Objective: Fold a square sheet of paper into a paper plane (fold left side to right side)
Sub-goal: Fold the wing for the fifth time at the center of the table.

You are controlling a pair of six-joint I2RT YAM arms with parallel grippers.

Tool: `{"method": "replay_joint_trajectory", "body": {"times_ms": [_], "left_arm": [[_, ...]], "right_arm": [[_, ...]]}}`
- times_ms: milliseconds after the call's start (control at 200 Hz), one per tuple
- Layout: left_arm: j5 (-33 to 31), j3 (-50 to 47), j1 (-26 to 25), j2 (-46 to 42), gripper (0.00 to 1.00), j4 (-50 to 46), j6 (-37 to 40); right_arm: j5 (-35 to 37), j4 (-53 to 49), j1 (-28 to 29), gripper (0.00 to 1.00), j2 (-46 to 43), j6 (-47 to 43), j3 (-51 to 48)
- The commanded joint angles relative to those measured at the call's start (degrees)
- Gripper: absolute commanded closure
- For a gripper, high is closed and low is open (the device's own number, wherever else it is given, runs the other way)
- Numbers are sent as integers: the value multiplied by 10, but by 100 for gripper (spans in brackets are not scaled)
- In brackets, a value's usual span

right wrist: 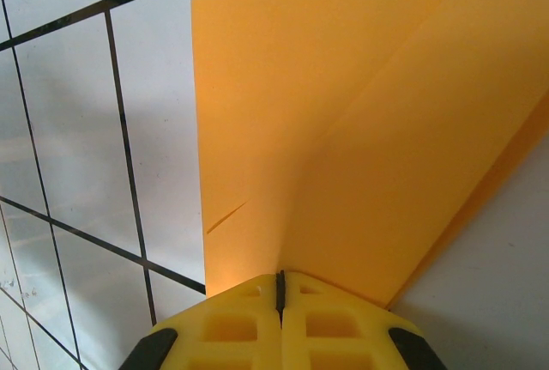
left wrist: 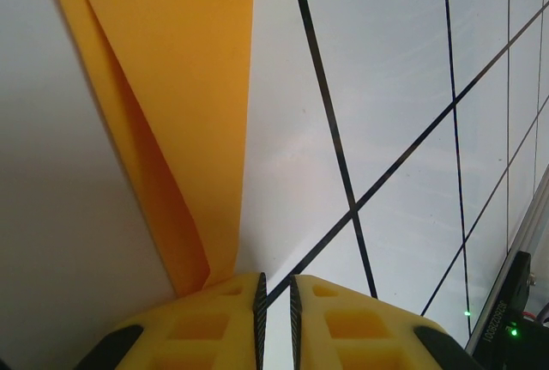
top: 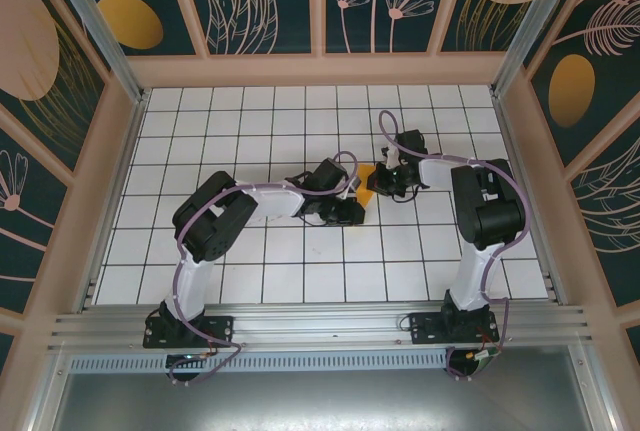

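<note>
Left gripper (top: 350, 213) sits low over the middle of the white tiled table (top: 250, 131), just left of the sheet of paper (top: 367, 191). In the left wrist view its jaws stand a narrow slit apart, released, and bare tile and a black grid line show through the gap at the left gripper (left wrist: 276, 280). No paper lies between the fingers. The sheet of paper (left wrist: 180, 87) tapers to a folded corner that meets the outer shoulder of the left finger (left wrist: 214, 318); whether it touches or passes beneath cannot be told.

The paper is orange and lies between the two grippers. It is creased, with one layer raised off the table and casting a shadow.

Right gripper (top: 385, 189) is just right of the paper. In the right wrist view the right gripper (right wrist: 280, 275) is clenched, finger against finger, with the near edge of the sheet of paper (right wrist: 343, 130) running into the seam. A short slit marks the flat layer near its left edge.
</note>
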Motion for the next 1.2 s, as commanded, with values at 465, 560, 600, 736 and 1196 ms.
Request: {"method": "replay_joint_trajectory", "body": {"times_ms": [465, 560, 600, 736, 1196], "left_arm": [[23, -77, -21, -25, 83, -8, -23], [29, -86, -21, -34, 83, -2, -28], [41, -89, -20, -41, 83, 7, -30], [55, -80, -8, -78, 84, 24, -40], [65, 41, 24, -1, 83, -36, 10]], "right_arm": [[32, -31, 5, 100, 35, -8, 6], [31, -30, 5, 100, 36, -7, 7], [30, -31, 5, 100, 37, -8, 7], [30, -33, 5, 100, 36, -9, 9], [26, -32, 6, 100, 40, -10, 11]]}}
